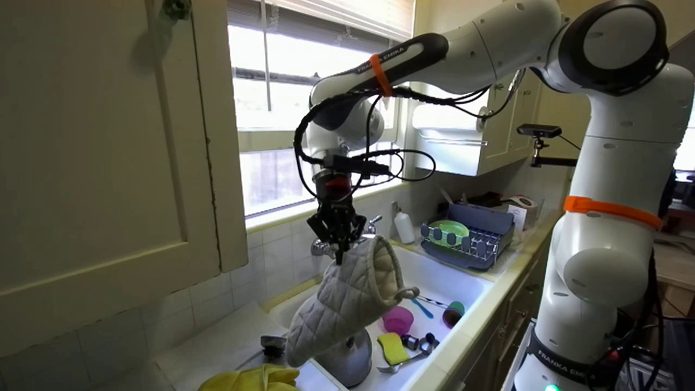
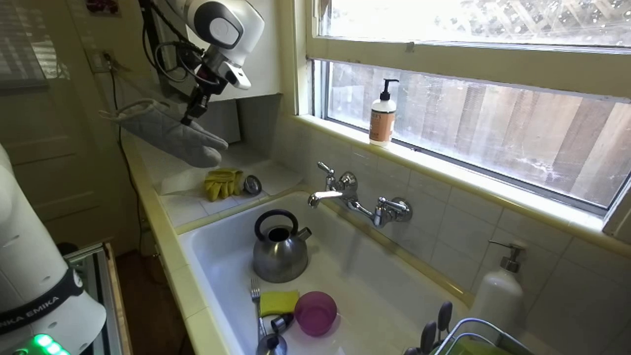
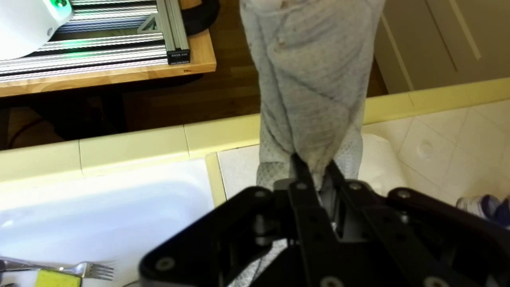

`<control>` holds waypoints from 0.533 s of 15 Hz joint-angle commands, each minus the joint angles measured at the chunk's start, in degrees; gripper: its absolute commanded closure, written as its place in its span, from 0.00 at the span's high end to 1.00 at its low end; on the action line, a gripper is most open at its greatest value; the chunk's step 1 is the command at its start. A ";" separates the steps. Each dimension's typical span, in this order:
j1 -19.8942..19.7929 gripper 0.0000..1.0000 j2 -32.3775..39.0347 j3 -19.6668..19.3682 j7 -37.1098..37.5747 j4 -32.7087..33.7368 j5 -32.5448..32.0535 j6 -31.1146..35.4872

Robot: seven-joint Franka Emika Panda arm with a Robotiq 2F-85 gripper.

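The wrist view shows the jaws clamped on a fold of the oven mitt (image 3: pixel 314 75), held in the air above the edge of the table (image 3: pixel 458 131) beside the sink (image 3: pixel 151 203), so slow, smooth motion should best limit swinging.

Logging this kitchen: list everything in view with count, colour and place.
mitt: 1, grey, in midair
sink: 1, white, below window
kettle: 1, silver, in sink
sponge: 1, yellow, in sink
bowl: 1, magenta, in sink
utensils: several, mixed, in sink
gloves: count unclear, yellow, on counter
lid-like disc: 1, silver, on counter
pump bottles: 2, white, on windowsill and counter
dish rack: 1, grey, on counter
plate: 1, green, in dish rack
faucet: 1, chrome, above sink
cabinets: 2+, cream, beside window
robot arm: 1, white, beside counter
gripper: 1, black, closed on mitt
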 commanded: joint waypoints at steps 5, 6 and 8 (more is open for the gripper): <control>-6.21 0.03 -2.80 -6.85 5.92 8.55 3.26 -13.04; -6.85 0.03 -2.91 -7.44 6.91 9.27 3.99 -13.64; -7.94 0.03 -3.18 -8.27 10.33 11.41 5.87 -12.87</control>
